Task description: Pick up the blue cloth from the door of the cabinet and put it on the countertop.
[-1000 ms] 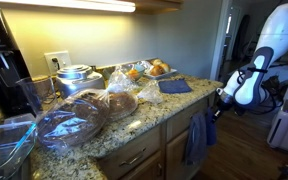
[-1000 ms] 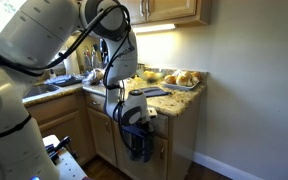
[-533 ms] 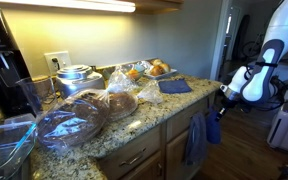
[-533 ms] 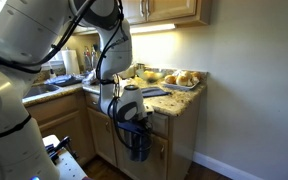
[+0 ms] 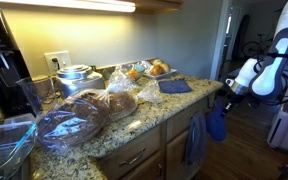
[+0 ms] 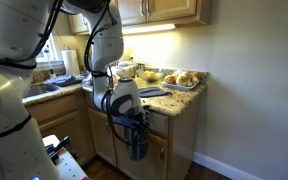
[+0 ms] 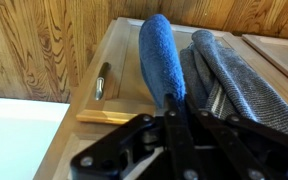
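Note:
My gripper (image 7: 174, 108) is shut on the top of the blue cloth (image 7: 161, 55), which hangs limp from the jaws. In both exterior views the blue cloth (image 5: 215, 123) (image 6: 137, 147) dangles below the gripper (image 5: 222, 98) (image 6: 135, 122), a little out from the door of the cabinet (image 5: 172, 150). In the wrist view the door of the cabinet (image 7: 119, 60) lies behind the cloth. The speckled countertop (image 5: 144, 122) (image 6: 180, 103) is above the door.
A duller slate-blue towel (image 5: 195, 140) (image 7: 234, 70) still hangs on the door beside the blue cloth. A small dark-blue folded cloth (image 5: 174, 87), a pastry tray (image 5: 150, 69), bagged bread (image 5: 89, 110) and a glass bowl (image 5: 4, 148) crowd the countertop. A metal handle (image 7: 100, 80) is on the door.
My arm has moved out from the cabinet with the blue cloth in the jaws, drawing it off the door. The slate-blue towel has stayed in place.

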